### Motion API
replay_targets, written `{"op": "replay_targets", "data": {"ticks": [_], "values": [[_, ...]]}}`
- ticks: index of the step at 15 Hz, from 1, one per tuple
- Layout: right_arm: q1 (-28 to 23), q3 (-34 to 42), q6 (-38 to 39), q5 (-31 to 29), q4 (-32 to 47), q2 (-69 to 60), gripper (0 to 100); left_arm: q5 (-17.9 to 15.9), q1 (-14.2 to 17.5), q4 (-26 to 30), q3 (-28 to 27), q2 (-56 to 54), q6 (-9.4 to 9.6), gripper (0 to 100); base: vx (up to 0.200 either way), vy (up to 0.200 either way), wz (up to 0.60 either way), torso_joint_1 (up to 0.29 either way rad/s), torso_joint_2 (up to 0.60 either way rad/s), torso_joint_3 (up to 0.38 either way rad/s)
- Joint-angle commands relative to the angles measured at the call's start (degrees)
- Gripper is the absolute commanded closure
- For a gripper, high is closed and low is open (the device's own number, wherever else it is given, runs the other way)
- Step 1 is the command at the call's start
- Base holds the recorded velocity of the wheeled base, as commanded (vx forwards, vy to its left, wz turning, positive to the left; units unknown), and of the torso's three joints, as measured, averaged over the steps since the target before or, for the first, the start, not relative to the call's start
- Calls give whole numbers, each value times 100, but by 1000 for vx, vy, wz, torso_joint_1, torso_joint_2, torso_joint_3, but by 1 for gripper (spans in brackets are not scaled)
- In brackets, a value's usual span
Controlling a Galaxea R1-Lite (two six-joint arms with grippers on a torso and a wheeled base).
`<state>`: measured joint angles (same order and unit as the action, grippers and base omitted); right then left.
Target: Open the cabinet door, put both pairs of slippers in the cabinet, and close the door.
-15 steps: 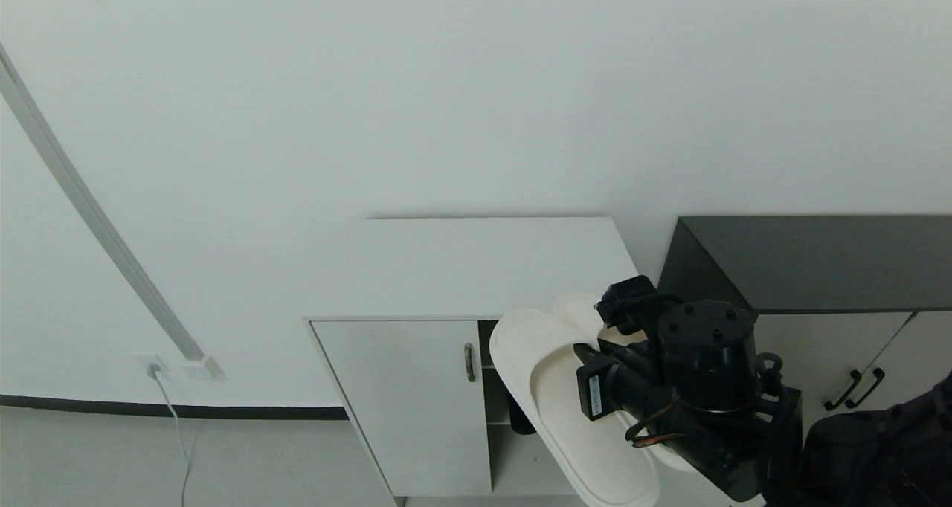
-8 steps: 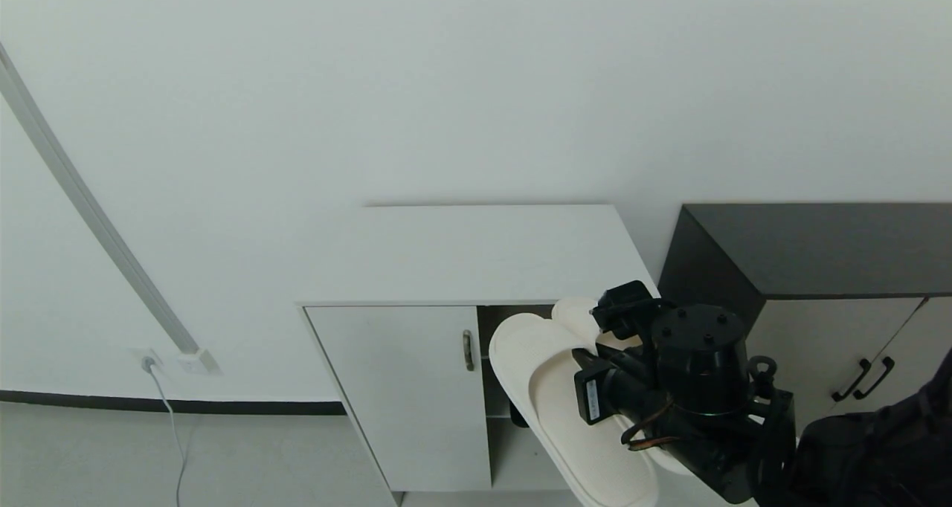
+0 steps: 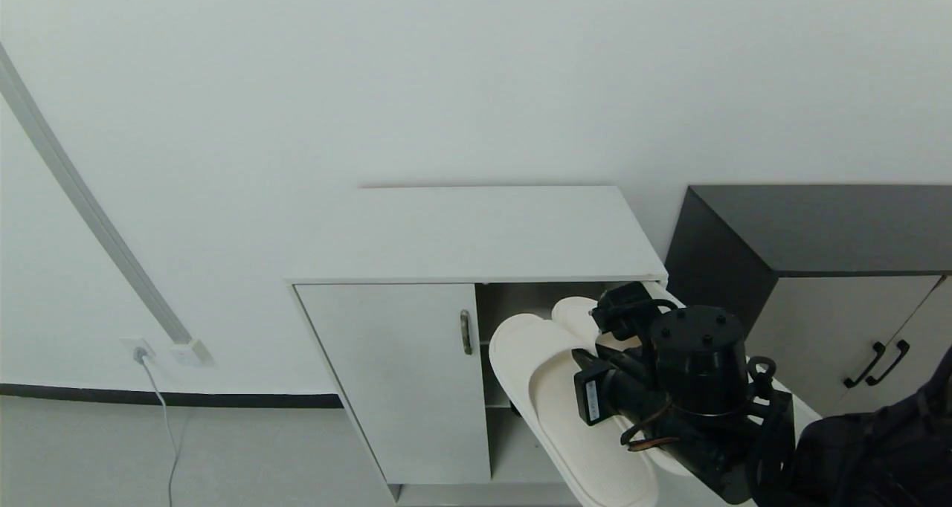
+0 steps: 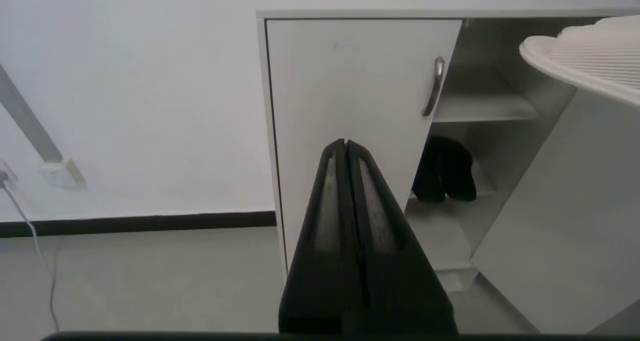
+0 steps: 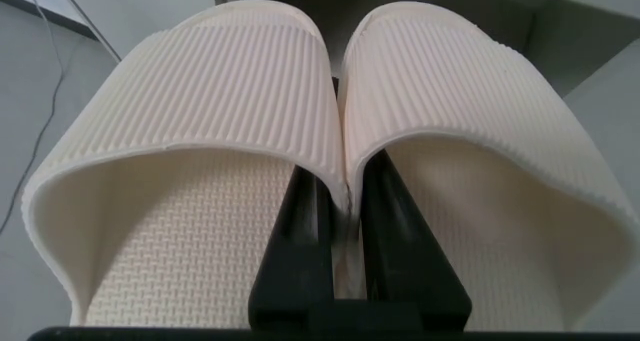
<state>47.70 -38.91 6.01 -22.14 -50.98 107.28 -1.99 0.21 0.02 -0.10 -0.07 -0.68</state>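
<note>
The slippers (image 3: 554, 388), a cream pair, sit side by side in my right pincer (image 5: 347, 211), which is clamped only on their two inner edges pressed together. They hang in the air just before the open half of the cabinet (image 3: 476, 232), not yet inside, with the toes pointing to about 11 o'clock. My left pincer (image 4: 345, 156) has its fingers together and holds nothing; it faces the closed door (image 3: 394, 380).

I think the thin grip is the first danger. If one toe touches something, that slipper may turn or slide out of the clamp. The nearest obstacles are the edge of the closed door and its handle (image 3: 466, 332), at 9 o'clock from the toes, and the shelf (image 4: 485, 106) inside. The pair is wide, so a crooked entry could catch both sides.

The open door (image 4: 560, 211) stands at 3 o'clock from my right arm, and a careless swing could push it. A dark pair (image 4: 445, 171) already stands under the shelf, and I could knock it over.
</note>
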Motion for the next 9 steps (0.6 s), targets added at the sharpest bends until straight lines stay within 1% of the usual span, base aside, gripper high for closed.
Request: {"op": "replay_targets", "data": {"ticks": [1,9], "values": [[2,6,-3,-1,0,13,100,-3,6,6,1,7,-2,100,0,0,0,-212,500,286],[-7,15,5,-10,0,30,100,-3,6,6,1,7,-2,100,0,0,0,-222,541,317]]}}
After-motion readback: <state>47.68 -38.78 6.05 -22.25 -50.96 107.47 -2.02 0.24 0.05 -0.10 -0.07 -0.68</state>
